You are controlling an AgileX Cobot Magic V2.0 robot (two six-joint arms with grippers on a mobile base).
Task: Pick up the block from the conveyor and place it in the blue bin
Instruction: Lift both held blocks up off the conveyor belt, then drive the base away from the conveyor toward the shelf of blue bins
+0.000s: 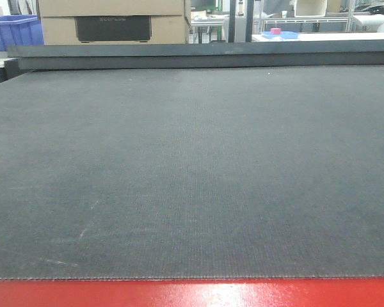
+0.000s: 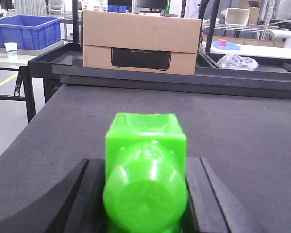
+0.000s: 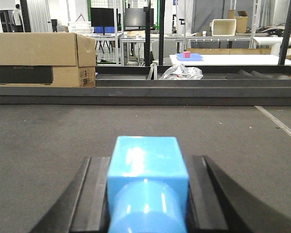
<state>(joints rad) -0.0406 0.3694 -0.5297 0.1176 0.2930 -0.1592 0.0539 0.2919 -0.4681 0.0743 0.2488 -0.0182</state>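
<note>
The dark grey conveyor [image 1: 192, 173] fills the front view, and no block or gripper shows on it there. In the left wrist view my left gripper [image 2: 144, 167] is shut on a bright green block [image 2: 145, 160], held clear of the belt [image 2: 242, 141]. In the right wrist view my right gripper [image 3: 146, 165] is shut on a light blue block [image 3: 146, 167] between its black fingers [image 3: 94, 194]. The blue bin [image 2: 24, 30] stands on a side table beyond the belt's far left corner. Its edge also shows in the front view as the bin [image 1: 13, 32].
A cardboard box [image 2: 140, 43] stands behind the black rail [image 2: 184, 82] at the belt's far edge. A crumpled plastic bag [image 3: 182, 73] lies farther right. The red frame [image 1: 192, 293] runs along the near edge. A paper cup [image 2: 10, 48] sits by the bin.
</note>
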